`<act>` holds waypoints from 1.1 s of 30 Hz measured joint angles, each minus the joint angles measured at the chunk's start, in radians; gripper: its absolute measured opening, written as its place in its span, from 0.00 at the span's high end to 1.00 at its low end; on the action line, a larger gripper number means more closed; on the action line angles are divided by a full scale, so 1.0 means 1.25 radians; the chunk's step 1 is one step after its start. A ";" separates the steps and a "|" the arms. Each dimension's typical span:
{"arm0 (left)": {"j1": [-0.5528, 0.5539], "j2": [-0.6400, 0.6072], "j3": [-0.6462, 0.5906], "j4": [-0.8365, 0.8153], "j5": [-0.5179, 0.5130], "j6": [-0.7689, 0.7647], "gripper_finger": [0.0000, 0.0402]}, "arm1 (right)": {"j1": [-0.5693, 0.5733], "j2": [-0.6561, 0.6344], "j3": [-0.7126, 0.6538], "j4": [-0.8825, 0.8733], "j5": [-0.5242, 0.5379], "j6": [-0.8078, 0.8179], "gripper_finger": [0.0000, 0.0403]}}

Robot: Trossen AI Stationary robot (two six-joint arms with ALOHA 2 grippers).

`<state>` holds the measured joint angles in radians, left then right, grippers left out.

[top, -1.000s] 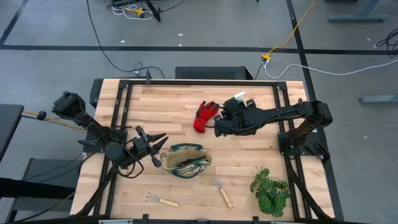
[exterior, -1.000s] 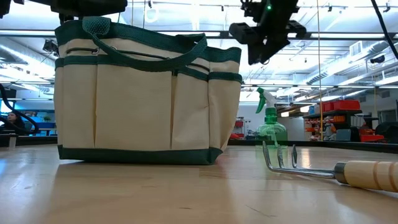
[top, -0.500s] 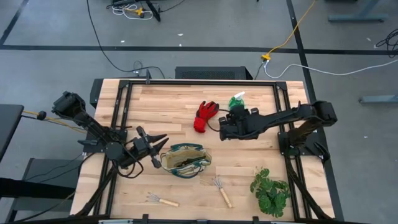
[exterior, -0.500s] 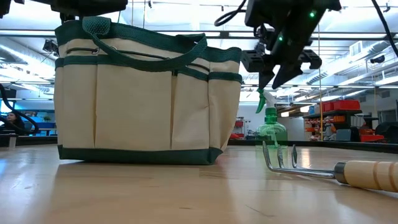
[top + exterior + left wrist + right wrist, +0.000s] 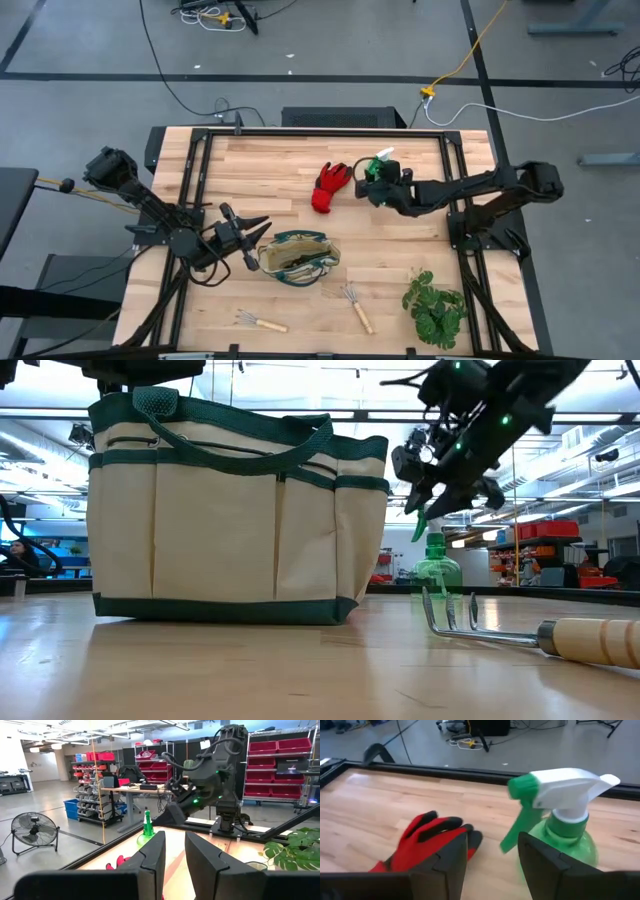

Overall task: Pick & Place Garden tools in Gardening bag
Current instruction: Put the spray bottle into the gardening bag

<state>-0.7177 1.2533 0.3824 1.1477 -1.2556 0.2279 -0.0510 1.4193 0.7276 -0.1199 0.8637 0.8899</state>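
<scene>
My right gripper (image 5: 492, 865): fingers spread, empty, low over table, spray bottle (image 5: 560, 827) just ahead, off-centre toward one finger. Glove (image 5: 427, 842) beside it, other side.
Step, as I judge: grasp bottle. Shift sideways until body sits between fingers; pinch below white nozzle; avoid snagging glove.
Bag (image 5: 300, 258): near mid-table, well apart, mouth up.
My left gripper (image 5: 250, 238): spread, empty, near bag's end.
Rakes (image 5: 356, 306) by front edge, still out.
</scene>
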 joint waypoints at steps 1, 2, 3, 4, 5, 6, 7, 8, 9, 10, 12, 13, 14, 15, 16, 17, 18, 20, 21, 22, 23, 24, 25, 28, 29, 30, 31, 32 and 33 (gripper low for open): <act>0.000 0.000 0.000 0.000 0.000 0.000 0.80 | -0.012 0.000 -0.010 0.018 -0.009 -0.012 0.56; 0.000 0.000 0.000 0.000 0.001 0.000 0.80 | -0.022 0.000 -0.017 0.029 -0.018 -0.021 0.56; 0.000 0.000 0.000 0.000 0.001 0.000 0.80 | -0.030 0.000 -0.021 0.034 -0.024 -0.027 0.56; 0.000 0.000 0.000 0.000 0.001 0.000 0.80 | -0.036 0.000 -0.023 0.036 -0.029 -0.028 0.56; 0.000 0.000 0.000 0.000 0.001 0.001 0.80 | -0.041 0.000 -0.024 0.036 -0.032 -0.029 0.56; 0.000 0.000 0.000 0.000 0.001 0.001 0.80 | -0.044 0.000 -0.023 0.037 -0.034 -0.030 0.56; 0.000 0.000 0.000 0.000 0.001 0.001 0.80 | -0.048 0.000 -0.024 0.038 -0.036 -0.031 0.56; 0.000 0.000 0.000 0.000 0.001 0.001 0.80 | -0.050 0.000 -0.024 0.037 -0.037 -0.033 0.56; 0.000 0.000 0.000 0.000 0.001 0.001 0.80 | -0.053 0.000 -0.024 0.036 -0.037 -0.034 0.56; 0.000 0.000 0.000 0.000 0.001 0.001 0.80 | -0.055 0.000 -0.023 0.034 -0.036 -0.035 0.56; 0.000 0.000 0.000 0.000 0.001 0.003 0.80 | -0.060 0.000 -0.023 0.030 -0.037 -0.039 0.56; 0.000 0.000 0.000 0.000 0.001 0.003 0.80 | -0.063 0.000 -0.023 0.030 -0.038 -0.043 0.56; 0.000 0.000 0.000 0.000 0.001 0.003 0.80 | -0.065 0.000 -0.024 0.030 -0.043 -0.045 0.56; 0.000 0.000 0.000 0.000 0.001 0.003 0.80 | -0.068 0.000 -0.023 0.030 -0.046 -0.046 0.56; 0.000 0.000 0.000 0.000 0.001 0.003 0.80 | -0.070 0.000 -0.024 0.030 -0.048 -0.046 0.56; 0.000 0.000 0.000 0.000 0.001 0.003 0.80 | -0.072 0.000 -0.023 0.030 -0.048 -0.046 0.56; 0.000 0.000 0.000 0.000 0.001 0.003 0.80 | -0.075 0.000 -0.023 0.030 -0.049 -0.048 0.56; 0.000 0.000 0.000 0.000 0.001 0.003 0.80 | -0.080 0.000 -0.023 0.030 -0.051 -0.049 0.56; 0.000 0.000 0.000 0.000 0.001 0.003 0.80 | -0.082 0.000 -0.023 0.030 -0.054 -0.049 0.56; 0.000 0.000 0.000 0.000 0.001 0.003 0.80 | -0.083 0.000 -0.023 0.030 -0.056 -0.049 0.56; 0.000 0.000 0.000 0.000 0.001 0.003 0.80 | -0.084 0.000 -0.024 0.030 -0.056 -0.049 0.56; 0.000 0.000 0.000 0.000 0.000 0.003 0.80 | -0.086 0.000 -0.023 0.030 -0.056 -0.049 0.56; 0.000 0.000 0.000 0.000 0.000 0.003 0.80 | -0.087 0.000 -0.023 0.030 -0.056 -0.051 0.56; 0.000 0.000 0.000 0.000 0.000 0.003 0.80 | -0.091 0.003 -0.023 0.031 -0.061 -0.052 0.56; 0.000 0.000 0.000 0.000 0.000 0.003 0.80 | -0.091 0.007 -0.023 0.031 -0.062 -0.052 0.56; 0.000 0.000 0.000 0.000 0.000 0.003 0.80 | -0.091 0.012 -0.023 0.030 -0.063 -0.052 0.56; 0.000 0.000 0.000 0.000 0.000 0.003 0.80 | -0.091 0.017 -0.023 0.030 -0.062 -0.051 0.56; 0.000 0.000 0.000 0.000 0.000 0.003 0.80 | -0.092 0.024 -0.023 0.031 -0.062 -0.051 0.56; 0.000 0.000 0.000 0.000 0.000 0.003 0.80 | -0.094 0.032 -0.023 0.032 -0.063 -0.049 0.56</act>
<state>-0.7177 1.2533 0.3824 1.1477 -1.2553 0.2317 -0.1683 1.4594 0.6983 -0.0800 0.7850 0.8284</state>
